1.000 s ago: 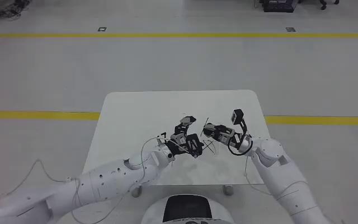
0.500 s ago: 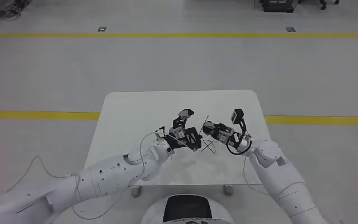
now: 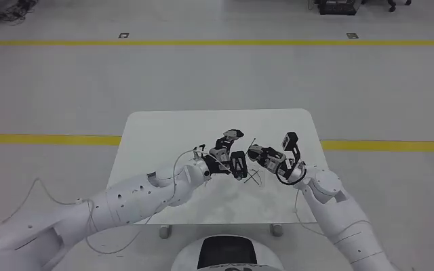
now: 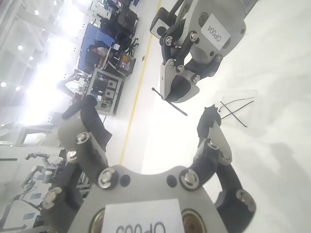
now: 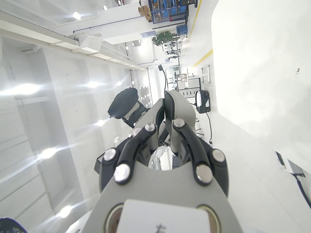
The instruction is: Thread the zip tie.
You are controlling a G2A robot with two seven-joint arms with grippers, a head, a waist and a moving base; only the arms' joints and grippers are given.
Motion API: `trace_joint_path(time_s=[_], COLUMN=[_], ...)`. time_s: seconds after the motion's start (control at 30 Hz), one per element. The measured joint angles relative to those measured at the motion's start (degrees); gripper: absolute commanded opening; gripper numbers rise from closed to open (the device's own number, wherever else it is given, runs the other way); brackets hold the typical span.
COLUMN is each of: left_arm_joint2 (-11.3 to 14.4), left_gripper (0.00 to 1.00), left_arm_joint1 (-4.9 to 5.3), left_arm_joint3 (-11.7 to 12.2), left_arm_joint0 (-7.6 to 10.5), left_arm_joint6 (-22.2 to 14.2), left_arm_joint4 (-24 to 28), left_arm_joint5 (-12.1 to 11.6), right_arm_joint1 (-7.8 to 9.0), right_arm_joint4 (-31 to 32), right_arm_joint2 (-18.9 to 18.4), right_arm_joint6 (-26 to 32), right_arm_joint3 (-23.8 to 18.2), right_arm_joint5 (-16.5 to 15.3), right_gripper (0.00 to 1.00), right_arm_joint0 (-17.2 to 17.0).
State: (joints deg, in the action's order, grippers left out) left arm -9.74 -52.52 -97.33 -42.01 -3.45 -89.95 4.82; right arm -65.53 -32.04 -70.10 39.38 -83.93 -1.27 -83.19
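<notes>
Black and thin, the zip tie (image 4: 178, 109) is pinched between the closed fingers of the right gripper (image 4: 173, 98), clear of the table (image 3: 156, 142). Its square head sticks out on one side of the fingers and its pointed tail on the other. In the right wrist view the right gripper (image 5: 165, 98) has its pads pressed together. The zip tie (image 5: 163, 76) rises out past the fingertips, with the head at its end.

The left gripper (image 4: 145, 107) is spread wide open and holds nothing. It faces the right gripper across a small gap.

From above, both grippers hang over the table right of its middle. The left gripper (image 3: 235, 150) is just to the left of the right gripper (image 3: 253, 154), near it but not touching.

Two or three loose zip ties (image 3: 252, 177) lie crossed on the white table just to the near side of the grippers. The left wrist view shows these loose zip ties (image 4: 234, 110) flat on the surface.
</notes>
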Motion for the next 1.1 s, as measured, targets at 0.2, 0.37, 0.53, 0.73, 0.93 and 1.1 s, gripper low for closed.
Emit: trace_joint_path(time_s=[0.2, 0.37, 0.53, 0.73, 0.93, 1.1], left_arm_joint2=[-0.1, 0.0, 0.0, 0.0, 0.0, 0.0], left_gripper=[1.0, 1.0, 1.0, 0.53, 0.36, 0.39], left_arm_joint1=[-0.02, -0.15, -0.5, -0.76, -0.93, -1.12], left_arm_joint3=[0.2, 0.3, 0.4, 0.8, 1.3, 1.3], left_arm_joint0=[0.01, 0.68, 1.15, 1.39, 1.69, 2.03], left_arm_joint6=[0.1, 0.3, 0.1, 0.3, 0.3, 0.0], left_arm_joint4=[0.0, 0.0, 0.0, 0.0, 0.0, 0.0], left_arm_joint5=[-0.1, -2.2, -3.8, -4.1, -5.2, -6.4], right_arm_joint1=[-0.1, -0.29, -0.47, -0.52, -0.56, -0.65], right_arm_joint4=[-0.3, -1.5, -2.4, -3.1, -3.3, -3.1], right_arm_joint2=[0.2, 0.3, 0.5, 0.0, -0.3, 0.0], right_arm_joint6=[-0.8, -1.5, -1.2, -1.0, -0.7, -0.7], right_arm_joint3=[-0.4, -0.2, 0.4, 1.0, 1.1, 1.3], right_arm_joint5=[-0.1, -0.1, -0.3, -0.6, -0.7, -0.5], right_gripper=[0.0, 0.0, 0.0, 0.0, 0.0, 0.0], right_arm_joint0=[-0.3, -0.3, 0.1, 0.2, 0.1, 0.3])
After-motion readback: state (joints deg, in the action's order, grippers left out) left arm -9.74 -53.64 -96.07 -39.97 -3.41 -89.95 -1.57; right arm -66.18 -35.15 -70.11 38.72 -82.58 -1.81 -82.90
